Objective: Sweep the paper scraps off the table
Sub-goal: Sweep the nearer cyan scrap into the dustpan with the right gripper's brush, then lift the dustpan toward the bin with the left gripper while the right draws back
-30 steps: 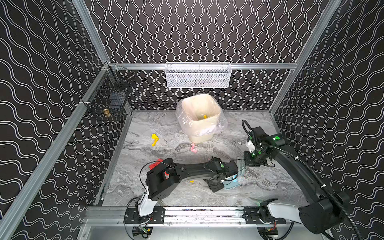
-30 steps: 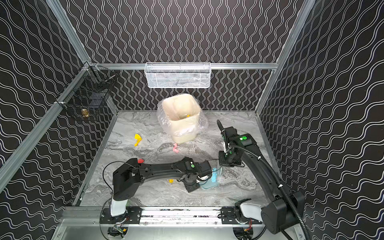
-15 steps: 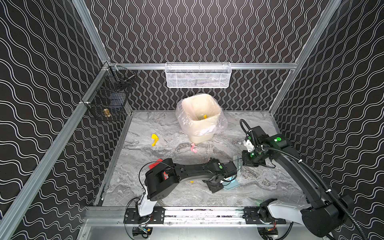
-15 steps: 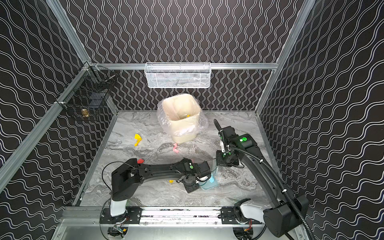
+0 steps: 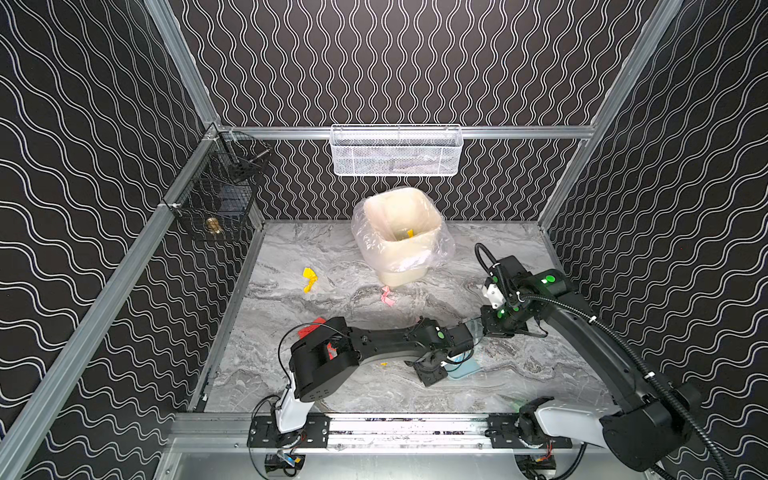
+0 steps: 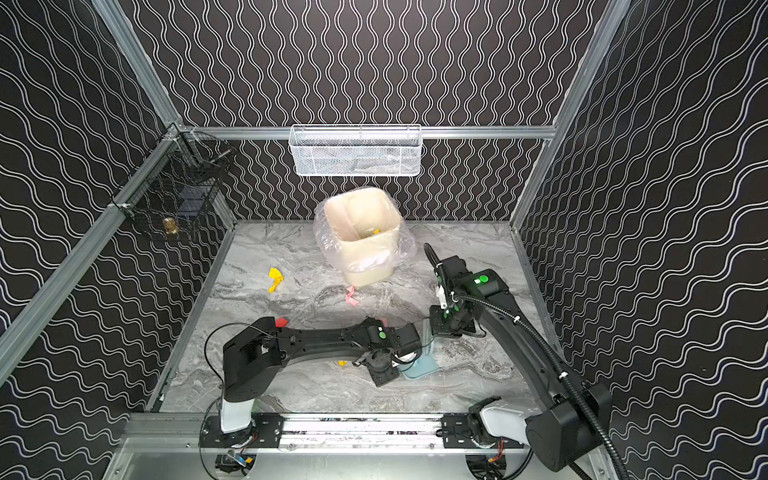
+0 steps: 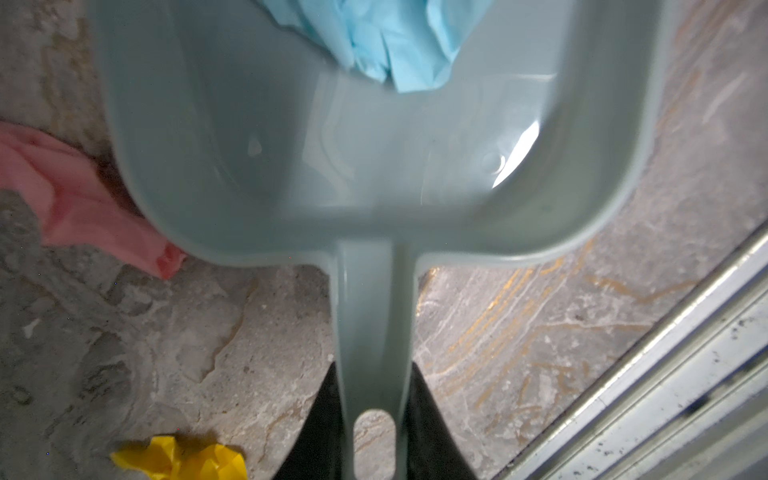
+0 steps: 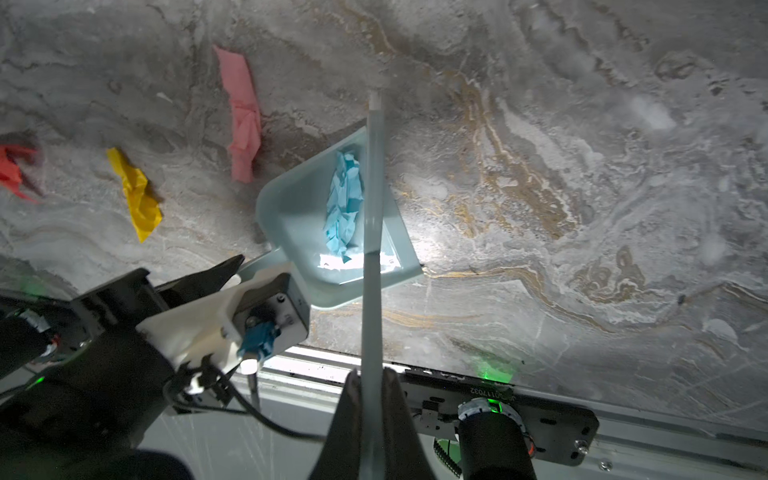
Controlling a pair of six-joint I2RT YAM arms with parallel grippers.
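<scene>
One blue scrap (image 8: 343,208) in dustpan (image 8: 286,216), left pincer (image 7: 376,419) gripping handle (image 7: 374,324)

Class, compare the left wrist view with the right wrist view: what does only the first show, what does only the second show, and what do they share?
Only the left wrist view: the dustpan handle down to its hanging hole.
Only the right wrist view: a red scrap, and the brush clamped in the right end effector.
Both: the dustpan held by the left end effector, the light blue scrap lying in it, and the pink scrap and yellow scrap beside it on the table.
</scene>
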